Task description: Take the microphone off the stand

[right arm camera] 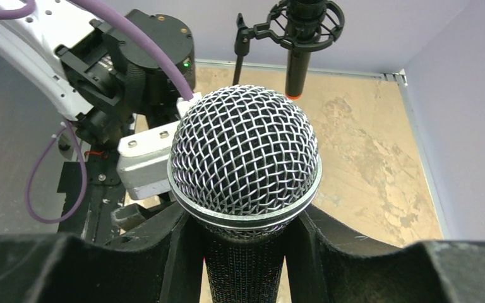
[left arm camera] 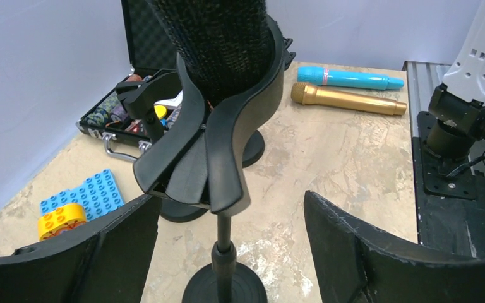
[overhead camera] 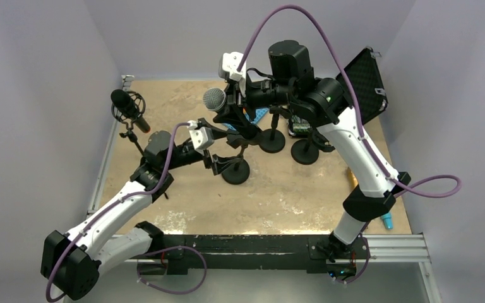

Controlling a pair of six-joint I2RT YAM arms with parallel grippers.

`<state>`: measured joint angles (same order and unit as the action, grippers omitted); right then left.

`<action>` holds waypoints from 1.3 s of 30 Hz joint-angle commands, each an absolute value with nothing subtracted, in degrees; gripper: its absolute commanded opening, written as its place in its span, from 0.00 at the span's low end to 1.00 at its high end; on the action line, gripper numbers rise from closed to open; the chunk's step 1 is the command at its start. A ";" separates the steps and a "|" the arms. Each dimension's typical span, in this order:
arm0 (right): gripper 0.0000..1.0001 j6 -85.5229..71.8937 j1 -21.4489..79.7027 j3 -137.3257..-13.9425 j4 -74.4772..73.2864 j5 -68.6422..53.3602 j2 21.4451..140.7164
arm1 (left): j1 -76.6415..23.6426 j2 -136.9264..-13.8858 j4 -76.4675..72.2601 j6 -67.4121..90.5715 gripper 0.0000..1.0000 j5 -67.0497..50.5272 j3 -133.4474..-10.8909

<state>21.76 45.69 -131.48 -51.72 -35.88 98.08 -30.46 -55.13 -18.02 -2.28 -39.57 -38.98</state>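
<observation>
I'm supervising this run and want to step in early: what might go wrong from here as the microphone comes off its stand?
1. The left hand is open around the stand, not gripping it, and the microphone sits in the clip. A pull by the right hand may lift or tip the stand.
2. Other stands are close behind, so a tipped stand could knock them.

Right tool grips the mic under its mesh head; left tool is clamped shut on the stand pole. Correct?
No. The left tool is open: in the left wrist view its fingers stand apart on either side of the stand pole, not touching it. The right tool does grip the microphone under its mesh head.
</observation>
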 commanded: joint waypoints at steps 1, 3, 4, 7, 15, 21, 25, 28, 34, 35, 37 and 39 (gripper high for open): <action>0.00 22.71 45.48 -131.45 -54.03 -39.57 96.77 | -30.66 -56.69 -20.88 -4.49 0.87 -38.54 -40.74; 0.00 22.29 45.46 -131.88 -55.04 -42.37 96.73 | -30.61 -57.20 -18.76 -6.19 0.86 -36.88 -41.32; 0.00 21.86 45.44 -131.92 -55.21 -43.41 96.51 | -30.64 -57.21 -17.72 -7.25 0.86 -35.54 -41.46; 0.00 21.33 45.45 -131.62 -55.93 -45.75 95.94 | -30.47 -56.94 -16.66 -7.85 0.86 -34.99 -41.42; 0.00 22.35 45.35 -131.73 -58.21 -47.48 95.92 | -30.44 -55.73 -21.60 -2.36 0.88 -41.00 -43.48; 0.00 21.81 45.03 -131.52 -56.80 -46.80 96.11 | -30.45 -55.87 -20.61 -2.37 0.83 -41.56 -45.63; 0.00 21.63 45.01 -131.49 -56.18 -46.35 96.15 | -30.43 -56.32 -18.41 -3.56 0.74 -42.52 -45.44; 0.00 21.57 44.97 -131.12 -55.87 -46.06 95.96 | -30.43 -56.51 -17.49 -3.14 0.66 -43.52 -45.35; 0.00 20.85 44.91 -130.95 -54.69 -45.97 95.82 | -30.45 -57.09 -16.62 -4.00 0.63 -43.92 -45.23; 0.00 20.68 44.91 -131.00 -54.47 -45.90 95.87 | -30.45 -57.05 -16.75 -4.04 0.65 -43.74 -45.18; 0.00 20.42 44.91 -131.27 -54.38 -45.96 96.17 | -30.41 -57.05 -17.11 -4.12 0.65 -43.68 -45.14; 0.00 20.37 44.91 -131.37 -54.33 -45.97 96.27 | -30.41 -57.13 -17.14 -4.13 0.64 -43.68 -45.15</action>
